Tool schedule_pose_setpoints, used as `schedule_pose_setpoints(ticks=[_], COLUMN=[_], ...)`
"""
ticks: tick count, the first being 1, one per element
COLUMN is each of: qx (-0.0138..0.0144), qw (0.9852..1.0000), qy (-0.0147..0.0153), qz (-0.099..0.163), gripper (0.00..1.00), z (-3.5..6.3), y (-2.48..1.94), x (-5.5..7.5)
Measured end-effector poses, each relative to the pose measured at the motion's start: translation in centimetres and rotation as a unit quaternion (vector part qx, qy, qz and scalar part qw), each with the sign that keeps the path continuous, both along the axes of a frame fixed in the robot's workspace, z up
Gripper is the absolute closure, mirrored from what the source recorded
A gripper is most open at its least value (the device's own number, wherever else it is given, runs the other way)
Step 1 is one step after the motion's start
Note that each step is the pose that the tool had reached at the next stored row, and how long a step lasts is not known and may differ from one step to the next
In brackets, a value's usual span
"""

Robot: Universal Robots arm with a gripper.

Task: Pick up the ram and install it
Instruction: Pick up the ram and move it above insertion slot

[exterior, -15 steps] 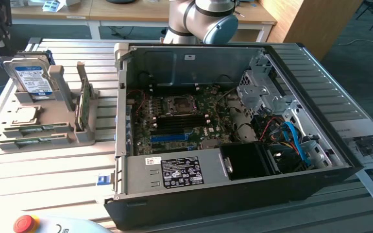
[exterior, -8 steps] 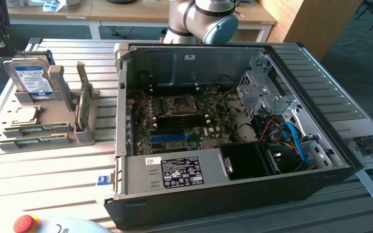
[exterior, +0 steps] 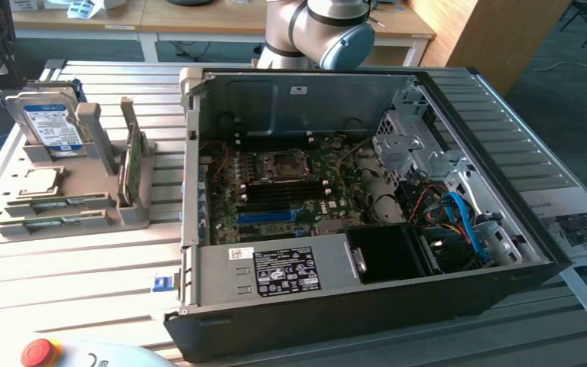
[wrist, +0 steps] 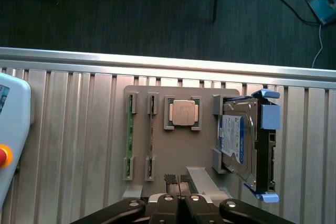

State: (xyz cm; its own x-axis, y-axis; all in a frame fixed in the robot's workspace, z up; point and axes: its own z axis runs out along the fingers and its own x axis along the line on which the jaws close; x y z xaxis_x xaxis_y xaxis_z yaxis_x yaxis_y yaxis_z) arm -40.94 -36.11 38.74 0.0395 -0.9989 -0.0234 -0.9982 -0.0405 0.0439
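Two ram sticks lie side by side in the slots of a grey holder tray [wrist: 157,156]: one ram [wrist: 128,137] nearer the tray's edge, the other ram [wrist: 151,137] beside it. In the exterior view the same rams [exterior: 59,202] [exterior: 54,223] sit at the tray's near left end. My gripper [wrist: 177,182] hangs high above the tray, shut, with nothing between its fingers. It is offset from both sticks, on the side of the processor chip [wrist: 184,113]. The arm's elbow [exterior: 324,30] shows behind the open computer case [exterior: 538,252].
A hard drive [wrist: 239,140] stands on edge in the tray, and a taller green card [exterior: 131,157] stands upright there. Inside the case lies the motherboard with dark memory slots [exterior: 273,195] and a blue slot [exterior: 268,216]. A pendant with a red stop button [exterior: 40,352] lies on the slatted table.
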Motion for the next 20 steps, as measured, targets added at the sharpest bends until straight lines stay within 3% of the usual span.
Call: schedule_pose_setpoints(ticks=[6, 20], qx=[0.0000, 0.0000], qw=[1.0000, 1.0000], qy=[0.0000, -0.0001], qz=[0.000, 0.000], gripper=[0.90, 0.90], z=[0.00, -0.02], y=[-0.08, -2.20], x=[0.0, -0.1])
